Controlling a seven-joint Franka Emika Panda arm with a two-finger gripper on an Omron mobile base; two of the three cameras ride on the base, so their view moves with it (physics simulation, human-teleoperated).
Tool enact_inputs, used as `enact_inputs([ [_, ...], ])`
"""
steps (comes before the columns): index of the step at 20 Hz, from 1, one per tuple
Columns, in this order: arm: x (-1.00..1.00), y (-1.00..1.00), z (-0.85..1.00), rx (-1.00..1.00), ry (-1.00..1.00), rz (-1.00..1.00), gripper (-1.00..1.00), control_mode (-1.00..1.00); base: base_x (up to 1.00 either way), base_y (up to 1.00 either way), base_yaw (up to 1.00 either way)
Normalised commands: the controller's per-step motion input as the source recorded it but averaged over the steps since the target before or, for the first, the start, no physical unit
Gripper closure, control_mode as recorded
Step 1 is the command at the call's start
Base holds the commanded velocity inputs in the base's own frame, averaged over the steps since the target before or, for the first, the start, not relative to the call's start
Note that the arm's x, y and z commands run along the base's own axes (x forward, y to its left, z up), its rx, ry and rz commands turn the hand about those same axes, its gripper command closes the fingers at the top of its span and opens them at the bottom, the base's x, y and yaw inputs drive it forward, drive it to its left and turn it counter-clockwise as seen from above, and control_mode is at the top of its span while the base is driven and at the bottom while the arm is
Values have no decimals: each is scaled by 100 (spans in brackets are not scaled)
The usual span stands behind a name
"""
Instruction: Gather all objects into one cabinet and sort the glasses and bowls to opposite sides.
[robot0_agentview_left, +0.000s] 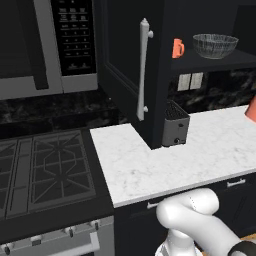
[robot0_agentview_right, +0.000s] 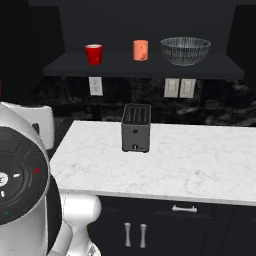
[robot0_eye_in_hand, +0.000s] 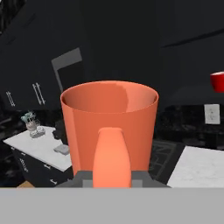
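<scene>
In the hand view an orange mug stands close up, its handle toward the camera, and my gripper is shut on that handle. Part of an orange mug also pokes in over the counter at the right edge of the left base view. The black upper cabinet has its door swung open, with a long silver handle. On its shelf stand a red mug at the left, a second orange mug in the middle and the see-through bowl at the right.
A dark toaster stands on the white marble counter below the shelf. The counter's left end is empty. A stove and microwave lie left of the open door.
</scene>
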Motion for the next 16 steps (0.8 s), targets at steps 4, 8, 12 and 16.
enact_inputs([
  [4,48,-75,-17,-14,8,-15,100,-100,0,0,0],
  [8,72,-40,-30,-24,6,-37,100,-100,0,0,0],
  [12,98,-9,-34,-27,8,-40,100,-100,0,0,0],
  [16,91,15,-19,-17,3,-23,100,-100,0,0,0],
])
